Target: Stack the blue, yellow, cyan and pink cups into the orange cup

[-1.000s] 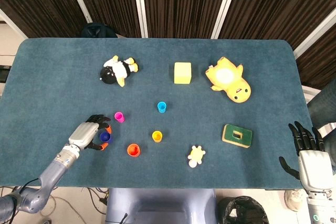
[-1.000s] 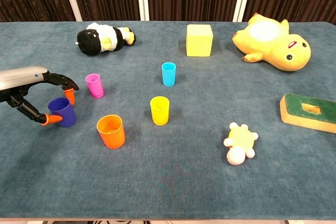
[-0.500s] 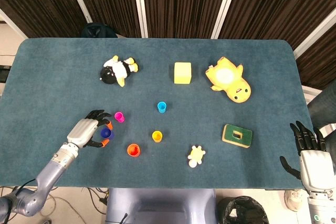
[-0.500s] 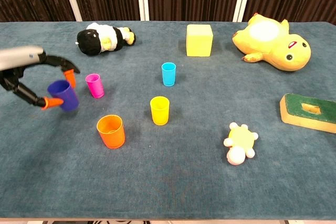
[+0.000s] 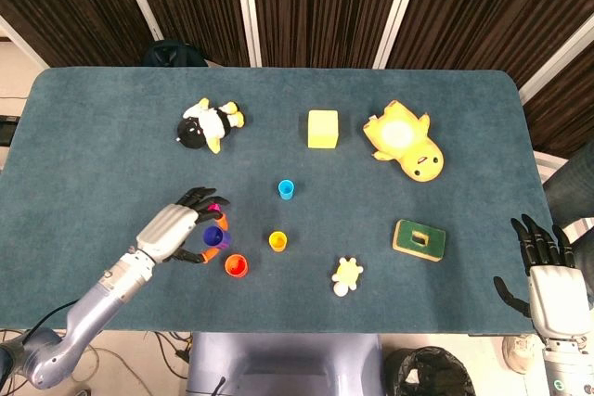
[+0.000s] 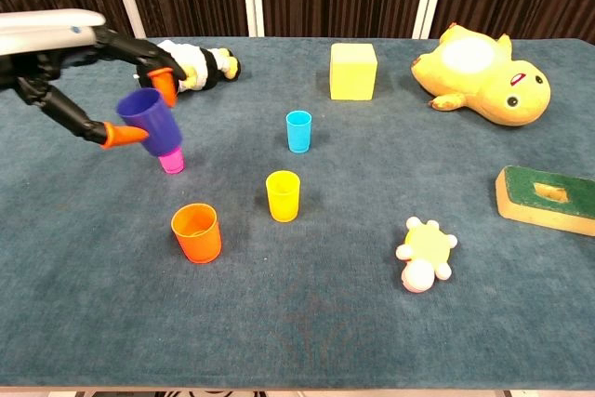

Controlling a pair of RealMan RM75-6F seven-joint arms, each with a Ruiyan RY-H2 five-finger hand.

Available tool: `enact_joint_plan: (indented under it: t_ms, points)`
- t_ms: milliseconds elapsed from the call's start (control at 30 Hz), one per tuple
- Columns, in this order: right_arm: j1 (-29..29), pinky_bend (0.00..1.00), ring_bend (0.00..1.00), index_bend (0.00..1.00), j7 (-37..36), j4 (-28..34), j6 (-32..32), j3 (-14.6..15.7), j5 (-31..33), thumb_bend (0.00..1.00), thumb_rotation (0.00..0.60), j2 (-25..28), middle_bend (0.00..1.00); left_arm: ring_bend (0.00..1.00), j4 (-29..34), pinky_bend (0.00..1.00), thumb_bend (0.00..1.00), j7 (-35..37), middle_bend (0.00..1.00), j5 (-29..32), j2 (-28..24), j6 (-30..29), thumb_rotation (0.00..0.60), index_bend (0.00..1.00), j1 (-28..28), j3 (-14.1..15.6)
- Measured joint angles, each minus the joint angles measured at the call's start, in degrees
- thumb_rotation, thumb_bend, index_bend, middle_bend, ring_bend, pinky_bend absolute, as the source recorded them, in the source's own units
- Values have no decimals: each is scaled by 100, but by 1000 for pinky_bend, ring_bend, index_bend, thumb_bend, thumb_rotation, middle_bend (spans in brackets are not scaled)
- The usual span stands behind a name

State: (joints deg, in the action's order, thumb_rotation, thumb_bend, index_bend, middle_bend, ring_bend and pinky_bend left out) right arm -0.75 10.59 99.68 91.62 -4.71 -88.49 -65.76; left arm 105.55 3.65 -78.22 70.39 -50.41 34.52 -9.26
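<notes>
Right robot hand (image 5: 548, 275) off the worktop's (image 5: 93, 136) near right corner, fingers spread, holding nothing. Orange cup (image 6: 196, 232) near left, yellow cup (image 6: 283, 195) right of it. Left robot hand (image 6: 93, 76) grips blue cup (image 6: 152, 121), lifted, tilted, in front of pink cup (image 6: 171, 161). Cyan cup (image 6: 298, 131) farther back.

Left hand (image 6: 88, 76) is raised above the worktop (image 6: 307, 313), fingers (image 6: 116, 135) pinching the blue cup (image 6: 152, 121). Right hand (image 5: 549, 277) rests off the worktop edge, fingers spread.

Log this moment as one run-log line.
left hand: holds blue cup lifted, tilted | orange cup: empty on table | yellow, cyan, pink cups: unstacked | right hand: idle, off table edge
</notes>
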Motion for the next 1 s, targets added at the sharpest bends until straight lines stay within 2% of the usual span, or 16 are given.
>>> enact_joint_plan:
  t_ms: [433, 833, 1000]
  points:
    - [-6, 61, 136, 49, -3, -20, -22, -8, 30, 324, 600, -11, 72, 39, 152, 18, 331, -104, 183, 21, 29, 236, 600, 461, 190, 225]
    - [-11, 61, 136, 49, -12, -30, -40, -14, 53, 323, 600, -8, 72, 39, -380, 18, 329, 69, 183, -11, 459, 204, 600, 455, 170, 406]
    - [-11, 61, 136, 49, -29, -37, -38, -27, 77, 324, 600, -7, 71, 39, -695, 18, 329, 374, 183, -148, 690, 243, 600, 453, 214, 459]
